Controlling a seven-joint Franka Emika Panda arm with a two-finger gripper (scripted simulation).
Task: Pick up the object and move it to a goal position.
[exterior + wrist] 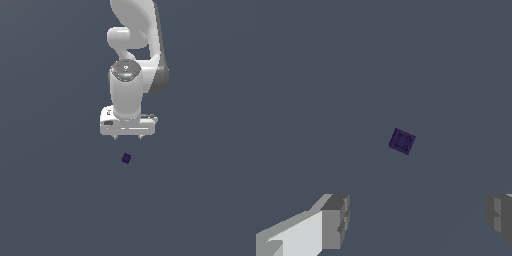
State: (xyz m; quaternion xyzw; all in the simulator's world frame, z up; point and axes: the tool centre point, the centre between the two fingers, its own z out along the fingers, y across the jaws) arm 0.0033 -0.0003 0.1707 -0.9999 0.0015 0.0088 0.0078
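A flat, featureless slate-grey table (55, 200) fills both views, with no wall, edge or marker in sight. At the exterior view's left there is only bare surface; at centre the white Franka arm (132, 45) reaches down, its tool (128, 136) poised above the table with its two short fingertips spread wide and nothing between them. Just below the tool in that view, slightly toward the exterior view's left of its midline, lies the object (126, 158), a tiny dark purple cube resting on the table, clear of the tool. To the exterior view's right the surface is again plain.

The wrist view shows the cube (402, 141) turned at an angle to the line between the grey fingertips (336, 220), and lying ahead of them, not squarely between them.

The chief risk, by this reading, is a descent without correction: the pads could close on the cube's corners and not its flat faces, twisting it or squirting it aside, or one finger could land on it and knock it away. Its small size leaves little margin. No goal marker is visible, so the destination cannot be judged. Nothing obstructs the approach.
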